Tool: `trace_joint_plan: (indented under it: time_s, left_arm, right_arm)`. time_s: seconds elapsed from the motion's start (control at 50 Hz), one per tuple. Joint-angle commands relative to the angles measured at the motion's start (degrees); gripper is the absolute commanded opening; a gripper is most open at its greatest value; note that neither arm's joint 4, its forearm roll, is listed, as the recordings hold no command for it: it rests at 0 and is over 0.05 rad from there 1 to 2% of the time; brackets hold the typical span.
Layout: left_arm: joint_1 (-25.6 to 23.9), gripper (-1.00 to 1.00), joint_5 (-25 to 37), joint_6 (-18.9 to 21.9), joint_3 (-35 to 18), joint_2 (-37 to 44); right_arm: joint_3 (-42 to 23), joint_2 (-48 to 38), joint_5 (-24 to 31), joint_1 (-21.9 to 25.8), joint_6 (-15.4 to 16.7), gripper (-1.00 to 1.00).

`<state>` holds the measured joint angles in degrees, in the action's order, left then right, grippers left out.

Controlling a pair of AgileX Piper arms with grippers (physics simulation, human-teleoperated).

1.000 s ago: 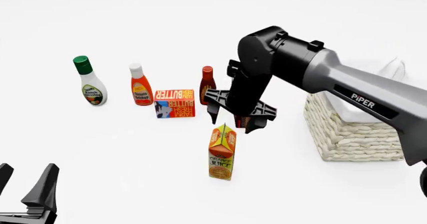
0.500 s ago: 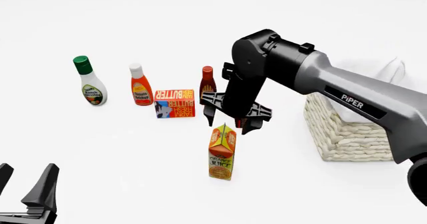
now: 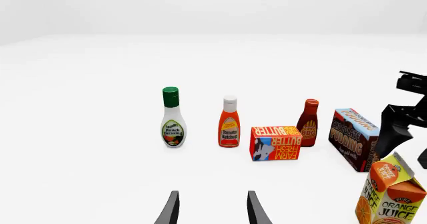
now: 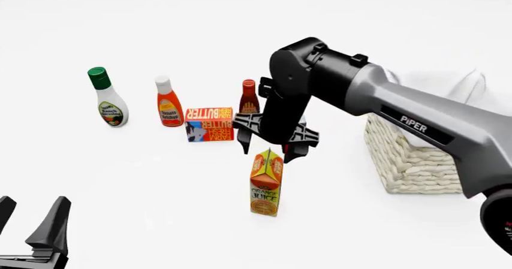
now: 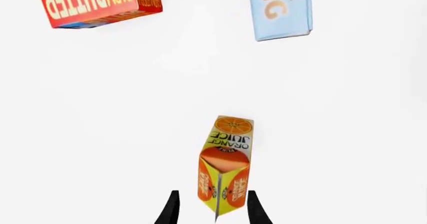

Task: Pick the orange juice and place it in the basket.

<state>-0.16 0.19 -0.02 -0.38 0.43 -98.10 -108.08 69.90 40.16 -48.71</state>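
Note:
The orange juice [image 4: 267, 185] carton stands upright near the table's middle, orange and yellow with a gable top. My right gripper [image 4: 267, 151] hangs open directly above it, its dark fingers [image 4: 244, 142] straddling the gable. In the right wrist view the orange juice [image 5: 225, 164] top sits between the two fingertips of the right gripper [image 5: 212, 211], which do not touch it. The cream wicker basket [image 4: 412, 161] stands to the right, partly behind the right arm. My left gripper [image 4: 32, 233] rests open at the near left, far from the carton. The left wrist view shows the orange juice [image 3: 392, 196] and my empty left gripper [image 3: 212, 211].
Behind the carton stand, from left to right, a ranch dressing bottle [image 4: 107, 98], a ketchup bottle [image 4: 169, 103], a butter box [image 4: 208, 124] and a dark red sauce bottle [image 4: 249, 96]. A chocolate pudding box [image 3: 353, 139] sits behind the right gripper.
The right arm has swung left and slightly down, bringing its open fingers from behind and right of the carton to directly over its top. The left gripper and the carton have not moved.

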Motion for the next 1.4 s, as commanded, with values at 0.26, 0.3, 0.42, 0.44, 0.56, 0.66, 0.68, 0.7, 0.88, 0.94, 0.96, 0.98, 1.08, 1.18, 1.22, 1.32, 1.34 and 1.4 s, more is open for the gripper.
trace_joint_plan:
  time_s: [0.26, 0.3, 0.42, 0.44, 0.56, 0.66, 0.68, 0.7, 0.88, 0.94, 0.96, 0.98, 1.08, 1.18, 1.22, 1.32, 1.34, 1.4]
  left_arm:
    - [0.0, 1.00, 0.0, 0.0, 0.1, -0.1]
    - [0.0, 1.00, 0.0, 0.0, 0.1, -0.1]
    - [0.0, 1.00, 0.0, 0.0, 0.1, -0.1]
    - [0.0, 1.00, 0.0, 0.0, 0.1, -0.1]
    - [0.0, 1.00, 0.0, 0.0, 0.1, -0.1]
    - [0.0, 1.00, 0.0, 0.0, 0.1, -0.1]
    - [0.0, 1.00, 0.0, 0.0, 0.1, -0.1]
    - [0.0, 1.00, 0.0, 0.0, 0.1, -0.1]
    - [0.0, 1.00, 0.0, 0.0, 0.1, -0.1]
    - [0.0, 1.00, 0.0, 0.0, 0.1, -0.1]
    - [0.0, 1.00, 0.0, 0.0, 0.1, -0.1]
    - [0.0, 1.00, 0.0, 0.0, 0.1, -0.1]
    - [0.0, 1.00, 0.0, 0.0, 0.1, -0.1]
    - [0.0, 1.00, 0.0, 0.0, 0.1, -0.1]
    - [0.0, 1.00, 0.0, 0.0, 0.1, -0.1]
    - [0.0, 1.00, 0.0, 0.0, 0.1, -0.1]
    - [0.0, 1.00, 0.0, 0.0, 0.1, -0.1]
    - [0.0, 1.00, 0.0, 0.0, 0.1, -0.1]
  right_arm:
    - [0.5, -1.9, 0.0, -1.3, 2.8, 1.00]
    - [0.6, -2.1, 0.0, -1.7, 3.2, 1.00]
    - [0.1, -2.5, 0.0, -1.5, 3.5, 1.00]
    - [-0.1, -2.6, 0.0, -1.4, 3.5, 1.00]
    - [-0.3, -3.1, 0.0, -1.6, 4.2, 1.00]
    - [-0.5, -3.3, 0.0, -1.6, 4.4, 1.00]
    - [-0.7, -3.3, 0.0, -1.4, 4.3, 1.00]
    - [-0.8, -3.3, 0.0, -1.4, 4.3, 1.00]
    - [0.0, -3.6, 0.0, -2.2, 5.5, 1.00]
    - [-0.3, -3.7, 0.0, -2.1, 5.3, 1.00]
    - [-0.3, -3.7, 0.0, -2.0, 5.3, 1.00]
    - [-0.4, -3.8, 0.0, -2.1, 5.4, 1.00]
    - [-0.5, -3.8, 0.0, -1.7, 5.2, 1.00]
    - [-0.6, -3.7, 0.0, -1.2, 4.8, 1.00]
    - [-0.5, -3.6, 0.0, -1.2, 4.8, 1.00]
    - [-0.8, -3.7, 0.0, -0.8, 4.3, 1.00]
    - [-0.6, -3.7, 0.0, -1.0, 4.6, 1.00]
    - [-0.8, -3.9, 0.0, -0.8, 4.4, 1.00]
